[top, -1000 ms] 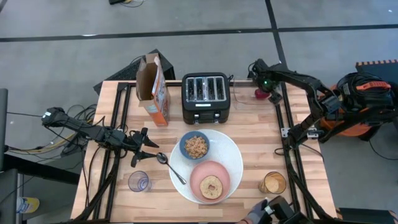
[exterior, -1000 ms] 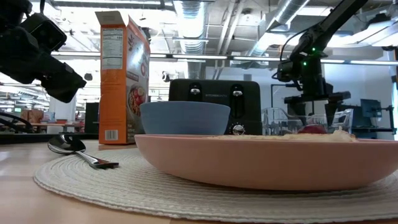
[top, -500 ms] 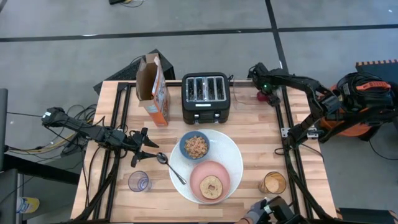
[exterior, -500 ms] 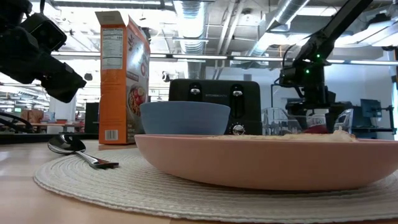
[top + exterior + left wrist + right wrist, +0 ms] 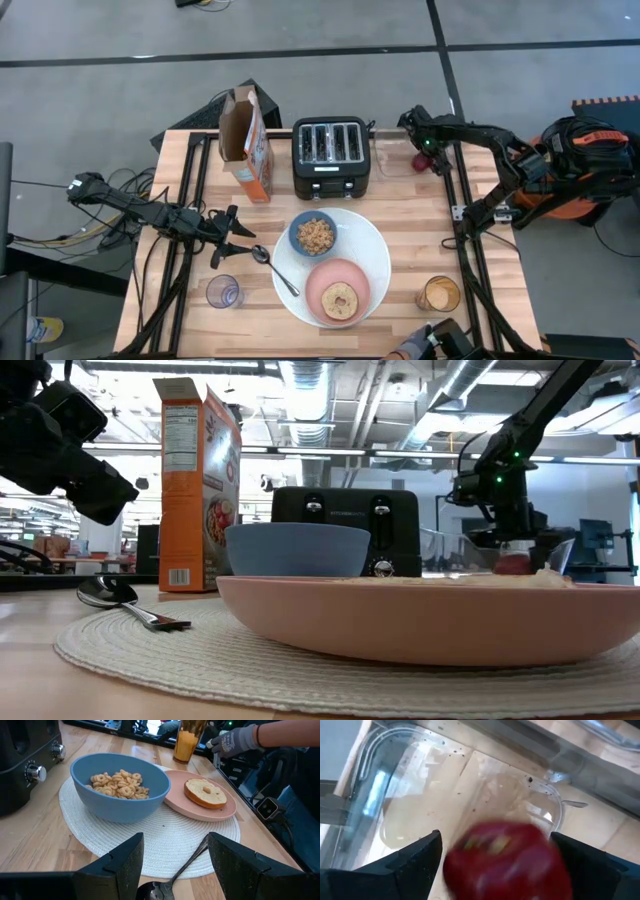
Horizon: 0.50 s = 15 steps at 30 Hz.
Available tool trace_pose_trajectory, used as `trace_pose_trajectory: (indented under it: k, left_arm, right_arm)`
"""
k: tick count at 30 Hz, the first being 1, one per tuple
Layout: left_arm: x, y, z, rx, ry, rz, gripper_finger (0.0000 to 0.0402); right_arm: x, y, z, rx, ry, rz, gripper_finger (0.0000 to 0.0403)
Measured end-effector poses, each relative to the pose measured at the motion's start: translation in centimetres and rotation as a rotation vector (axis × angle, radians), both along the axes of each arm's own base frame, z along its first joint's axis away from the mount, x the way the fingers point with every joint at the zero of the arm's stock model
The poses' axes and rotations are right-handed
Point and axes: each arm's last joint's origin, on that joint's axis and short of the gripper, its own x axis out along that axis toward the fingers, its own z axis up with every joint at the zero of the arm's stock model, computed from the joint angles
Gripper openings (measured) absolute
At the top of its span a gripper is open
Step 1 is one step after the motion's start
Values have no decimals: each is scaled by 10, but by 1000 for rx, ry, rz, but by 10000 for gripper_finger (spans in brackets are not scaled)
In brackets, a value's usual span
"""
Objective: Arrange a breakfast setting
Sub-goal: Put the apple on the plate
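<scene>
The pale planked wooden tabletop (image 5: 400, 215) looks matt, and the round white woven placemat (image 5: 165, 845) shows a ribbed, rough weave. The shiny metal spoon (image 5: 272, 266) gleams, the glossy red fruit (image 5: 507, 862) sits over a clear plastic tray (image 5: 420, 785), and the orange cardboard cereal box (image 5: 195, 485) is printed and smooth.

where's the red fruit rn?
High view: red fruit sits at the table's far right corner, right of the toaster, between the right pincer's fingers.

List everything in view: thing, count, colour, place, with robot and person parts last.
Placemat: 1, white, table centre.
Bowl: 1, blue, holding brown cereal, on placemat.
Small plate: 1, pink, on placemat, holding bagel half.
Spoon: 1, metal, placemat's left edge.
Toaster: 1, black, behind placemat.
Cereal box: 1, orange, left of toaster.
Glasses: empty near left; orange drink near right.
Red fruit: 1, far right.
Left end effector: open, beside spoon.
Right end effector: at fruit.
Gloved hand: near edge.
</scene>
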Motion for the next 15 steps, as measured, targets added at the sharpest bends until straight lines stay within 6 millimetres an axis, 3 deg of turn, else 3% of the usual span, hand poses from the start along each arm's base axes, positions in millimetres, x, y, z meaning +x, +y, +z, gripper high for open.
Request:
trace_pose_trajectory:
  k: [9,15]
  left_arm:
    - [0,0,0,0,-1,0,208]
    - [0,0,0,0,0,0,208]
  right_arm:
    - [3,0,0,0,-57,-60,301]
    - [7,1,0,8,-104,-54,299]
